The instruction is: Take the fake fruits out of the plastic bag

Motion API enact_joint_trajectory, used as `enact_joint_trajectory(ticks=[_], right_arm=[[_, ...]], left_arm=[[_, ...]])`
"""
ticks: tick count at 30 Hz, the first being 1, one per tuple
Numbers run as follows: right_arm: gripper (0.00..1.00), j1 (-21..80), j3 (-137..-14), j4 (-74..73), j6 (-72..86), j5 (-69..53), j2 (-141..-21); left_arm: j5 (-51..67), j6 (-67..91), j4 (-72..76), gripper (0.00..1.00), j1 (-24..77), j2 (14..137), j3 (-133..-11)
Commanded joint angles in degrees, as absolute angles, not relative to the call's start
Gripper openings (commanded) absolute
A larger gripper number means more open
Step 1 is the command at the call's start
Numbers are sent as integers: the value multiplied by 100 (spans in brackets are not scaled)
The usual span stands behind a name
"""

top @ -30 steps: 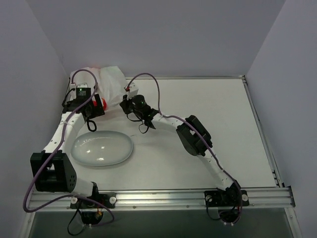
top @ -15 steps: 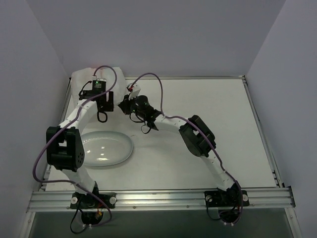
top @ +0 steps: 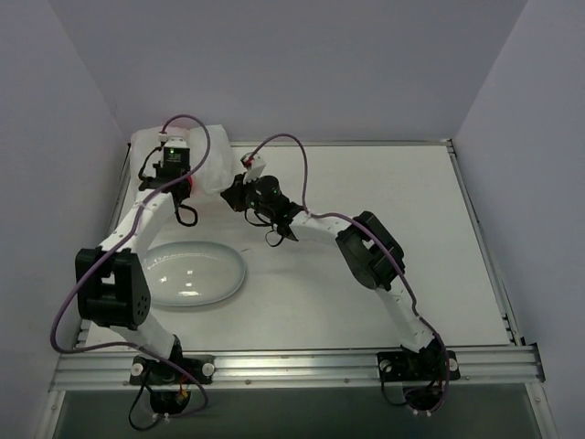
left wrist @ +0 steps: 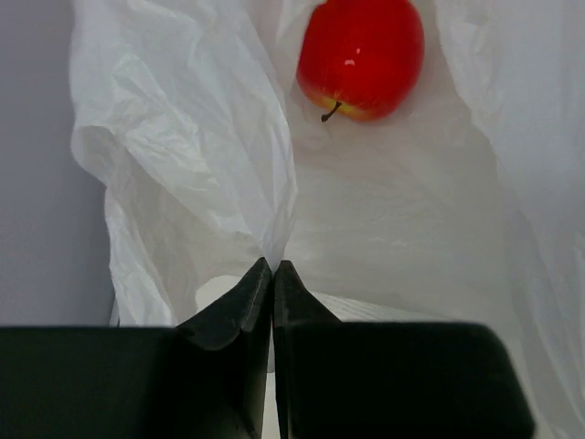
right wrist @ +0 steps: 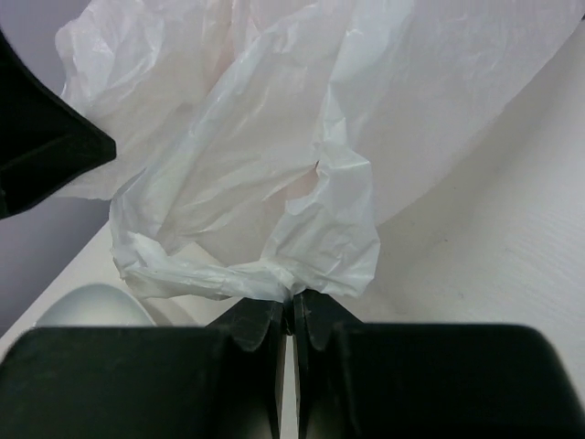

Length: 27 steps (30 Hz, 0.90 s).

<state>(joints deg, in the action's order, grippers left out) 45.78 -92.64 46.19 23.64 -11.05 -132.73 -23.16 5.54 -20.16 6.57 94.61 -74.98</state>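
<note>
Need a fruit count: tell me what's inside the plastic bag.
A red apple lies inside the plastic bag. Crumpled folds cover the rest of the inside, so any other fruit cannot be seen.

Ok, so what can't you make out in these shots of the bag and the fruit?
- Other fruits: only the red apple shows, in the left wrist view. Folds of the plastic bag hide any others.
- Apple's top: cut off by that view's upper edge.
- Bag's inside, top view: the left arm reaches over it.
- Plate, right wrist view: mostly behind the right gripper body.
</note>
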Motion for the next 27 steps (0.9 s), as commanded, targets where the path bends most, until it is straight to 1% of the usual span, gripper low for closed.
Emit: enact_joint_trajectory(ticks=[1,2,8,9,12,15,19,27], right_arm=[[0,4649,-9351,4704,2487,-1099,-12455],[0,4693,-9395,4580,2470,-1029,-12306],[0,4913,-10062,3605,2601,-914,-11944],[0,4904,-10237,3247,2628,-940,-11944],[0,4922,-10827,2780,2663,-1011,-11979],[0,4931,-11389,2349,2628,-1028,-12067],[0,4904,-11689,2162,2575,-1020,-12094],[0,4861,-12234,1679,2364,-1019,-12155]], left_arm=[[-2356,1009,-1695,2,475,8412,-7917],[-2155,1098,-1801,2,431,8376,-8371],[-1477,1415,-2635,2,97,8674,-9991],[-1242,1459,-2732,2,36,8858,-10489],[-662,1704,-2997,3,-368,9218,-11116],[-126,1942,-3320,2,-649,9639,-12204],[350,2214,-3437,2,-852,9931,-12760],[685,2452,-3349,2,-896,10239,-13227]])
